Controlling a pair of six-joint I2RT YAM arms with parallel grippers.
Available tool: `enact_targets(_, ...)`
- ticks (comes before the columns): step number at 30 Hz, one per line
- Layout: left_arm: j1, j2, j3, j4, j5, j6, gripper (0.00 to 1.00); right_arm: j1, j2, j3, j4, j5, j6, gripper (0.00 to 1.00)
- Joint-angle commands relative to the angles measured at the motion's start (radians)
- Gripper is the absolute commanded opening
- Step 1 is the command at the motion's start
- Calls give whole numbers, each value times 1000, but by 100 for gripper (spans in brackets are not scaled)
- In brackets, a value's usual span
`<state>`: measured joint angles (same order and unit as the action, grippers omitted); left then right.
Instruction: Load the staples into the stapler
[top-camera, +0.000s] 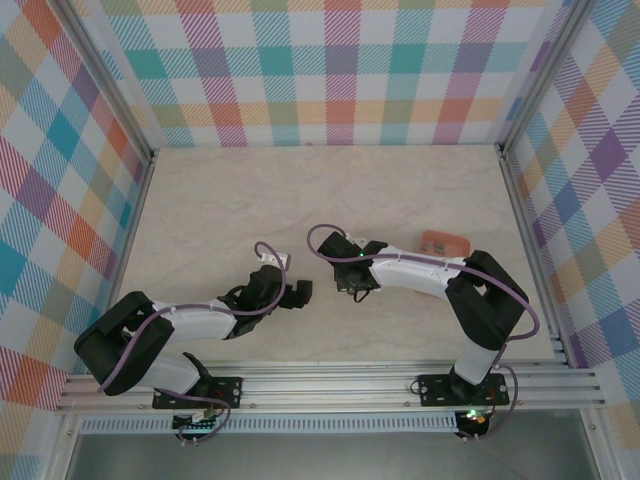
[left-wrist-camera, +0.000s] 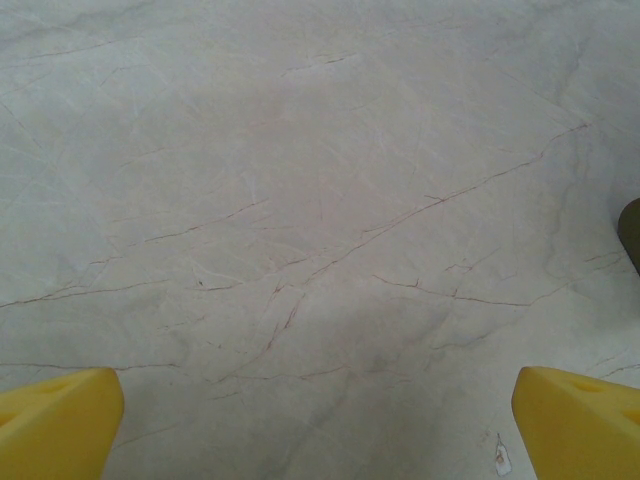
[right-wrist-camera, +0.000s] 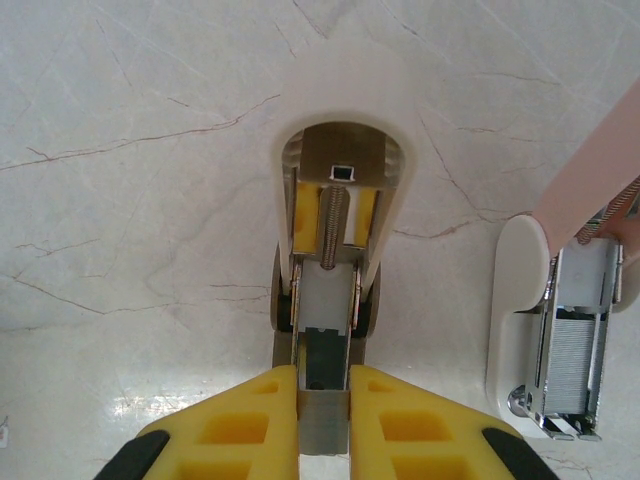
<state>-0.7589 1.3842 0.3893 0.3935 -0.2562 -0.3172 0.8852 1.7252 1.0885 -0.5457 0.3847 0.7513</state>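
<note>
The right gripper (right-wrist-camera: 323, 378) is clamped on a short strip of staples (right-wrist-camera: 323, 425). It is a flat, plain grey metal block pinched between the two yellow fingers (right-wrist-camera: 235, 425) and seen face on. The strip sits at the near end of the white stapler (right-wrist-camera: 343, 140), in line with its open metal channel. The stapler lies lengthwise on the marble table (left-wrist-camera: 300, 200), with a coiled spring and two yellow inserts visible under its rounded far end.

Just to the right, apart from the stapler, lies a white base (right-wrist-camera: 520, 270) with a chromed frame. The frame holds a finely ribbed grey row of staples (right-wrist-camera: 572, 350), and a salmon-orange piece (right-wrist-camera: 590, 170) rises from it. From above, a salmon-orange tray (top-camera: 445, 242) shows beside the right gripper (top-camera: 355, 280).

The left gripper (left-wrist-camera: 320, 440) is spread wide over bare table, its yellow fingertips (left-wrist-camera: 60, 420) in the lower corners of its wrist view. A tiny white scrap (left-wrist-camera: 503, 458) lies near one tip, too small to read.
</note>
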Motion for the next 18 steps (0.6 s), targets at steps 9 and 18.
enact_targets(9,-16,0,8,-10,-8,22,100,10,23,25,-2,-7,3,16)
enact_targets(18,-15,-3,5,-15,-11,23,100,10,38,19,4,-12,6,16)
